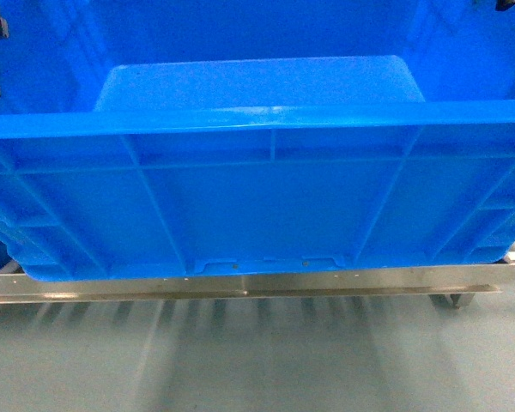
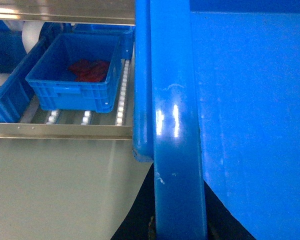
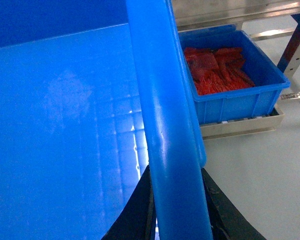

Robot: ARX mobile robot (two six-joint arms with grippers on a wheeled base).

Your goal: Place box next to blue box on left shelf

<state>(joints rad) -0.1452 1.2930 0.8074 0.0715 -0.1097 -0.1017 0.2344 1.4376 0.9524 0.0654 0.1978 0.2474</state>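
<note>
Box (image 1: 257, 206) on front shelf (image 1: 240, 287) edge

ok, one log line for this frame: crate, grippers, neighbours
box: empty, over shelf front rail | left gripper: on box rim | right gripper: on box rim | red-filled crates either side

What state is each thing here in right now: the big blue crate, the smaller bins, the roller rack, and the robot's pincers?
Big blue crate: open-topped, empty inside, near edge at the rack's front rail.
Left small bin: on the rollers, holding red items.
Right small bin: on a metal frame, full of red items.
Roller rack: carrying bins.
Left pincer: straddling the crate's rim.
Right pincer: straddling the crate's rim.
</note>
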